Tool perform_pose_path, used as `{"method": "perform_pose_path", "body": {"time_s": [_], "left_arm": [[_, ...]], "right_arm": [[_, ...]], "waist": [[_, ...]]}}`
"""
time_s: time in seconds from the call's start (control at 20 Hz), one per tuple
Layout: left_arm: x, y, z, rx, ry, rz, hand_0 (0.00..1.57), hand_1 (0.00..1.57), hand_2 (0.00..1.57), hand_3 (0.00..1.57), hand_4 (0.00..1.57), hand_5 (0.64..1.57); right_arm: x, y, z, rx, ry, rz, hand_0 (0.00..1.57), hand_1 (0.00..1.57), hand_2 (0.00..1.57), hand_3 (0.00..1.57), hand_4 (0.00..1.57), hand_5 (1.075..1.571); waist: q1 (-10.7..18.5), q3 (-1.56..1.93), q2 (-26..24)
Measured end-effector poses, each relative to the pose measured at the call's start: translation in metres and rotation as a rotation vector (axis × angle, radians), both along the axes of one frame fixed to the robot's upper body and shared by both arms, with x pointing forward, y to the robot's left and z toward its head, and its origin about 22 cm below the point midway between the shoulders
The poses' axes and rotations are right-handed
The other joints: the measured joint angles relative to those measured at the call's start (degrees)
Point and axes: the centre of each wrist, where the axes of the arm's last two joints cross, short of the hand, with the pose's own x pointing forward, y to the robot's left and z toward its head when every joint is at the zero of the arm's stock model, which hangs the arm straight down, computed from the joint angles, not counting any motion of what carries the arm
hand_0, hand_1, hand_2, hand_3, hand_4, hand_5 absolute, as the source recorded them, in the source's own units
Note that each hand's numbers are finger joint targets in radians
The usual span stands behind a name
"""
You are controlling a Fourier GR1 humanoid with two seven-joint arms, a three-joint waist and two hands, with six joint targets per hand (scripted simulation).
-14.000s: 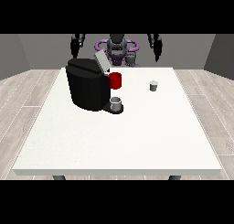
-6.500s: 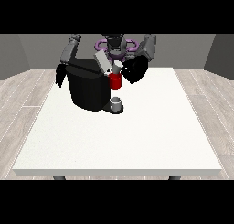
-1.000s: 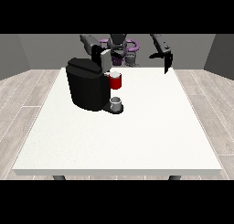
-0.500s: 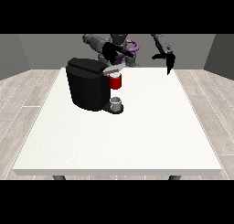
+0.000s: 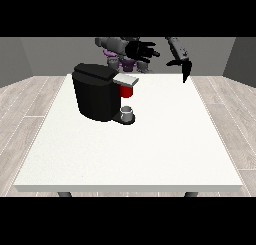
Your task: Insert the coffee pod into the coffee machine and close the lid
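Observation:
The black coffee machine (image 5: 97,95) stands on the far left part of the white table (image 5: 150,154). Its grey lid (image 5: 126,79) lies flat over the red pod holder (image 5: 127,91). A small grey cup (image 5: 128,112) sits on the machine's base under the holder. No coffee pod shows anywhere. The hand at the view's left (image 5: 140,50) hovers above and behind the lid, apart from it, fingers spread and holding nothing. The hand at the view's right (image 5: 184,68) hangs over the table's far edge, fingers pointing down, holding nothing.
The robot's purple-grey torso (image 5: 125,63) shows behind the machine at the table's far edge. Wooden floor surrounds the table on both sides.
The hand at the view's left has lifted up and to the right, away from the machine's lid. The hand at the view's right has barely moved.

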Motion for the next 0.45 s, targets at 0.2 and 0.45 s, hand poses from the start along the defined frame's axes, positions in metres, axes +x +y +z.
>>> {"method": "perform_pose_path", "body": {"time_s": [0.2, 0.45], "left_arm": [[0.0, 0.006, -0.005, -0.009, 0.007, 0.002, 0.0, 0.0, 0.0, 0.0, 0.3, 1.571], [-0.011, -0.001, -0.021, -0.021, 0.025, -0.001, 0.0, 0.0, 0.0, 0.0, 0.17, 1.571]], "right_arm": [[-0.012, 0.014, -0.019, -0.021, 0.015, 0.078, 0.0, 0.0, 0.0, 0.0, 0.49, 1.571], [-0.037, 0.029, -0.051, -0.056, 0.036, 0.226, 0.0, 0.0, 0.0, 0.0, 0.46, 1.571]], "waist": [[-0.47, -0.03, -0.57], [-0.67, -0.03, -2.21]]}}
